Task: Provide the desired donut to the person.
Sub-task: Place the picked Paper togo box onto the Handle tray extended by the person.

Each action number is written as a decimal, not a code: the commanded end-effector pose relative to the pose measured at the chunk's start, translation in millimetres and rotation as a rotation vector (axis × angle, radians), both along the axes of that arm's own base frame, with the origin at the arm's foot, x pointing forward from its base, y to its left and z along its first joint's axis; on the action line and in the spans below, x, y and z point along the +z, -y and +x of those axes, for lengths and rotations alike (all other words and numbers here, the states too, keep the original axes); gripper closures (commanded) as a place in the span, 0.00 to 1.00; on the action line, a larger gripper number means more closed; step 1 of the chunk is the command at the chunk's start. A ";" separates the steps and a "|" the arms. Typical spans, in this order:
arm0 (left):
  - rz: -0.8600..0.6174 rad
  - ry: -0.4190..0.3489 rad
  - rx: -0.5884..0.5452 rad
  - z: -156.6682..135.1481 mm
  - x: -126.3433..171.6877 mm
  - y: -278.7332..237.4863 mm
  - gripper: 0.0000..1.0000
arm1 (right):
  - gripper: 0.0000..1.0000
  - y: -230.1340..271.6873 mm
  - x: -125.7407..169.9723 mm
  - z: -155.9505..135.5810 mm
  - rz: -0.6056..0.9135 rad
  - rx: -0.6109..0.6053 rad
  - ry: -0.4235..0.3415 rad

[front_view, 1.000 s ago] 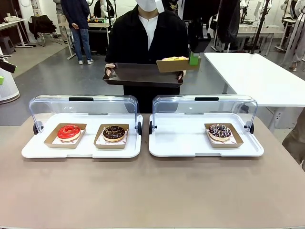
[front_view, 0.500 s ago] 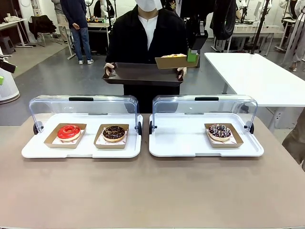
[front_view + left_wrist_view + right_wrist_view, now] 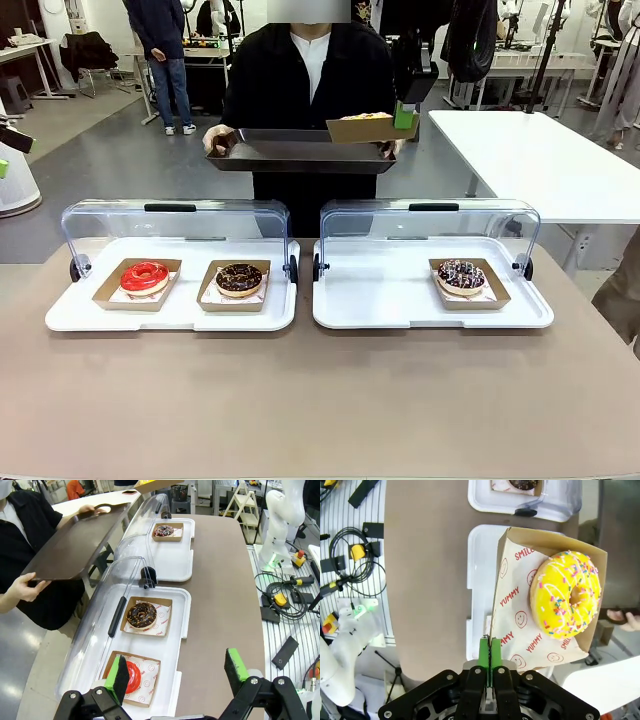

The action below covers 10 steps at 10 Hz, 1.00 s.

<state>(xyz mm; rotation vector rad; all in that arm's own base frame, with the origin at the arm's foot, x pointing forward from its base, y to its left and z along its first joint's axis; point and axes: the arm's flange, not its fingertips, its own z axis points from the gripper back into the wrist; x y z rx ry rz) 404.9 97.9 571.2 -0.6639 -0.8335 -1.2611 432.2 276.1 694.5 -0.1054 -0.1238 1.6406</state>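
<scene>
The yellow donut [image 3: 566, 594], white-drizzled with coloured sprinkles, sits in a paper-lined cardboard box [image 3: 550, 540]. The right gripper [image 3: 490, 656] pinches the box's edge, right side, above the person's [image 3: 270, 80] dark tray [image 3: 300, 152]. The left gripper [image 3: 177, 669] gapes apart.

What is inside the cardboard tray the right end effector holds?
A yellow-glazed donut with coloured sprinkles lies on a printed paper liner in the cardboard tray, pinched at its edge by the right end effector. The tray floor is covered.
</scene>
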 end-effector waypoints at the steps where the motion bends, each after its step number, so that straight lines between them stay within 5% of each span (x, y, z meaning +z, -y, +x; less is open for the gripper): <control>1: -0.011 0.008 -0.006 -0.3 1.4 0.4 0.00 | 1.00 1.3 -4.9 -5.4 0.001 -0.001 -0.002; 10: -0.011 0.008 -0.006 -0.3 1.4 0.4 0.00 | 0.99 0.0 0.0 0.0 0.000 0.000 0.000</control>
